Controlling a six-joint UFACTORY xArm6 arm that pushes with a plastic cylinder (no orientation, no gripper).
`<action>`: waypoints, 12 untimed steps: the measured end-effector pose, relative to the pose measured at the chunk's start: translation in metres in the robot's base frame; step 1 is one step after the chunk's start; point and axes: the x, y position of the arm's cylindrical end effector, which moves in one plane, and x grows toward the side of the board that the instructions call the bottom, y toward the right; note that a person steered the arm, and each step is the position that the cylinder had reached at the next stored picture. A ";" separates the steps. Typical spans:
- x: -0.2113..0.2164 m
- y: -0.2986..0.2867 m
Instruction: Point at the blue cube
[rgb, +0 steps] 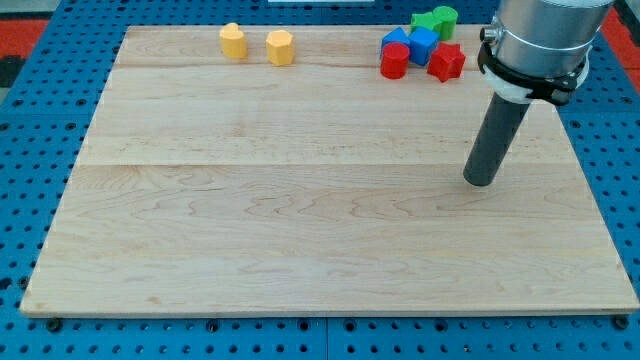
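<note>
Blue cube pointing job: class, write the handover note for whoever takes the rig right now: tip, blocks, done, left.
My tip rests on the board, below and to the view's right of the block cluster, touching nothing.
The blue cube sits near the view's top edge, with another blue block, a red cylinder, a red star and green blocks packed around it.
Two yellow blocks sit apart at the top, further left.
Done: nothing yet.
Left: bring the tip up and left to the blue cube.
</note>
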 end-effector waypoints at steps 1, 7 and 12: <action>0.000 0.000; -0.070 0.079; -0.235 0.102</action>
